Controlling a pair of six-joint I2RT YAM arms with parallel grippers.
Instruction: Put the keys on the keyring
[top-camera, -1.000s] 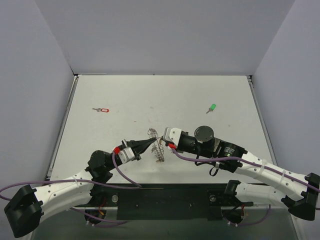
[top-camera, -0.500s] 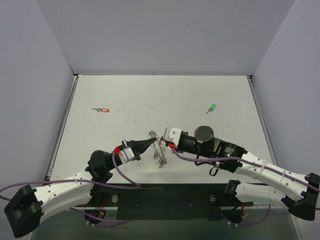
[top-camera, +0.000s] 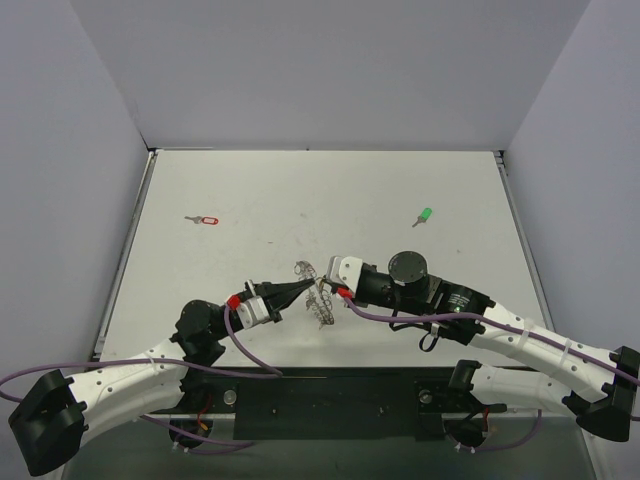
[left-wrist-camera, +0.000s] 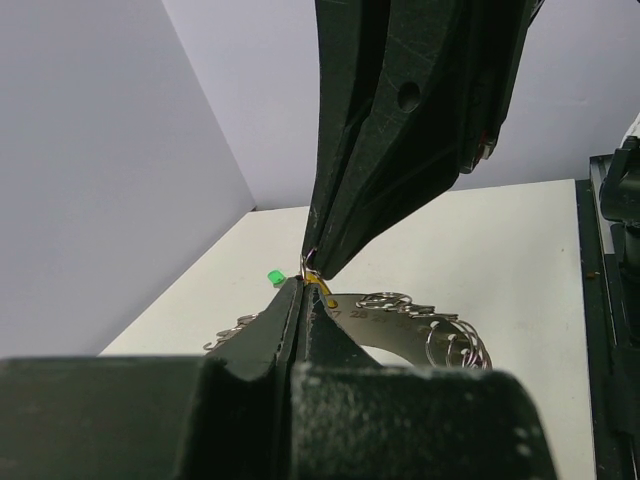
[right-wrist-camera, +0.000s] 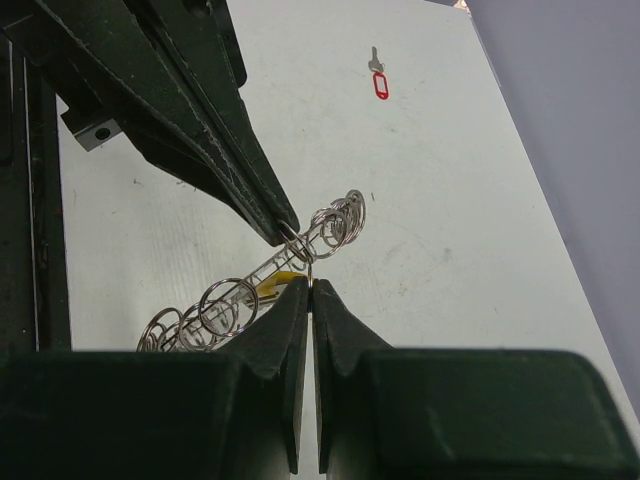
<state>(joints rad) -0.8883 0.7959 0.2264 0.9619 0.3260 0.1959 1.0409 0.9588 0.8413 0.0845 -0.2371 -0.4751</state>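
Centrally, toward the near edge of the white worktop (top-camera: 400, 180), the 2 arms meet tip to tip over the keyring (top-camera: 319, 305). The keyring is a silver band hung with many small wire rings. It hangs in the air where the 2 sets of fingers meet, running from far-left to near-right in the top view.

The left gripper (top-camera: 306, 287) reaches in from the left. Its fingers are pressed together, and the right wrist view shows their tips nipping a small wire ring partway along the keyring. The right gripper (top-camera: 326, 286) comes in from the right with its fingers also squeezed tight. Their tips pinch a thin wire loop (left-wrist-camera: 305, 265) just beside the yellow-headed key (left-wrist-camera: 324, 291). Whether that loop belongs to the key or to the keyring cannot be told. The yellow head sits against the band, right between the 2 tips.

The red-headed key (top-camera: 206, 220) lies flat on the worktop, far to the left and well apart from the arms. The green-headed key (top-camera: 424, 214) lies on the far right, also well apart.
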